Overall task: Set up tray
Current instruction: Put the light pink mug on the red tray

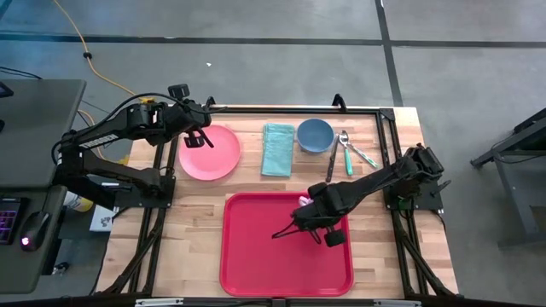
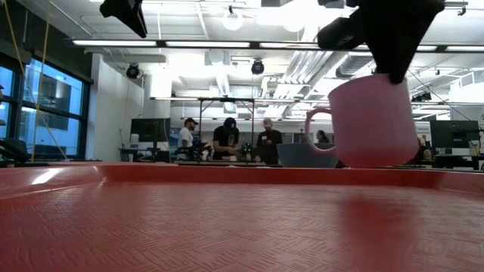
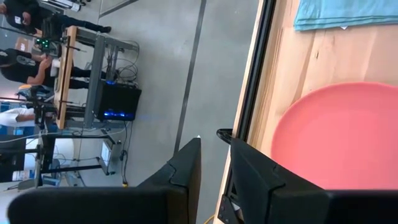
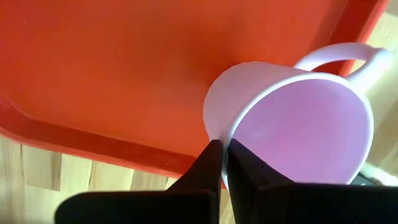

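Fingers (image 4: 222, 163) right: pinching smooth pink mug (image 4: 292, 118) rim | ribbed red tray (image 4: 112, 68) | left fingers (image 3: 214, 171): slightly parted

The pink mug (image 1: 304, 202) is mostly hidden under the right arm from above; far utensils (image 1: 345, 153) (fork or spoon) — too small to tell.
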